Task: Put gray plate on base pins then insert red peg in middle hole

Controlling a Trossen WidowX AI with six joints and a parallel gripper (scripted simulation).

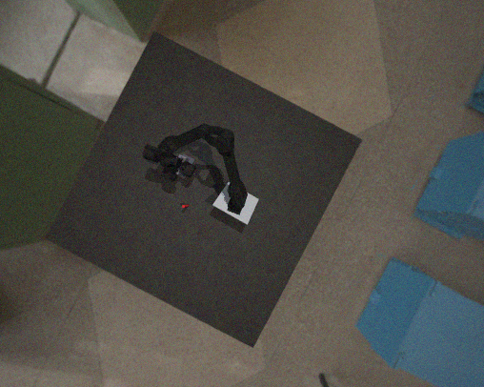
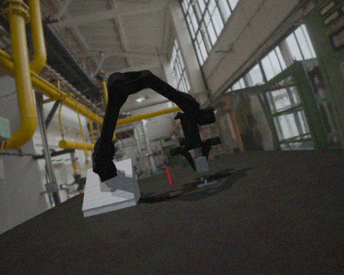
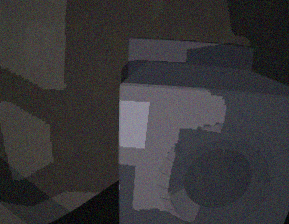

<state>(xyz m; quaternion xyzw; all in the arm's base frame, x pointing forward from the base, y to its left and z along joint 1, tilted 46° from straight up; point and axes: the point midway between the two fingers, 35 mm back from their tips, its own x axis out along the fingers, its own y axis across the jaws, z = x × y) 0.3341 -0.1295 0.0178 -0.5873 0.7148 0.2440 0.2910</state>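
The gripper (image 2: 198, 162) is clamping the plate (image 2: 202, 164), which is hanging on edge between the fingers, above the table (image 2: 260, 210) and not touching it. Directly beneath the plate, the base (image 2: 206, 183) is lying in the arm's shadow; the plate is standing clear of it, not resting on it. The pins cannot be made out in any view.

In the wrist view the plate (image 3: 215, 163) is filling the right half of the frame, its round middle hole (image 3: 213, 177) showing dark on the face. A paler block (image 3: 135, 124) is showing just left of the hole; what it is cannot be told.

The peg (image 2: 169, 175) is standing upright on the table, left of the base and well apart from the gripper. From above, the peg (image 1: 184, 206) is lying in front of the gripper (image 1: 177, 167) and to the left of the white mount (image 1: 248, 210) that is carrying the arm (image 2: 138, 101).
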